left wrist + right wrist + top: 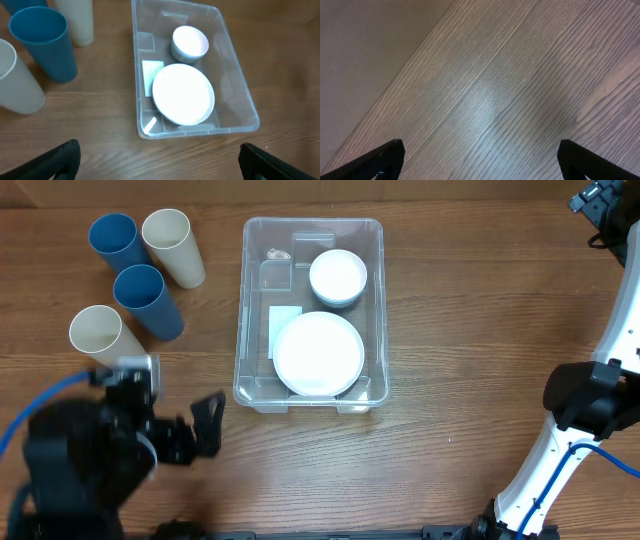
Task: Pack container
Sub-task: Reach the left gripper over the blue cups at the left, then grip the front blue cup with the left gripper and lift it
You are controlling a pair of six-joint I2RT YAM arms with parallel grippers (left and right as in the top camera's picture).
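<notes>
Table (pixel 450 330): we see brown wood.
Container (pixel 310 230): centre — white plate (pixel 318 353) near, bowl (pixel 338 276) far inside.
Left gripper (pixel 157 160): spread wide, empty.
Right gripper (pixel 479 155): also wide, empty.

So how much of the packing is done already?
Partly done: a white plate and a white bowl already sit inside the container. Nothing is in hand: the left gripper and right gripper are both open and empty. Left to pack: two blue cups and two cream cups standing outside it.
</notes>
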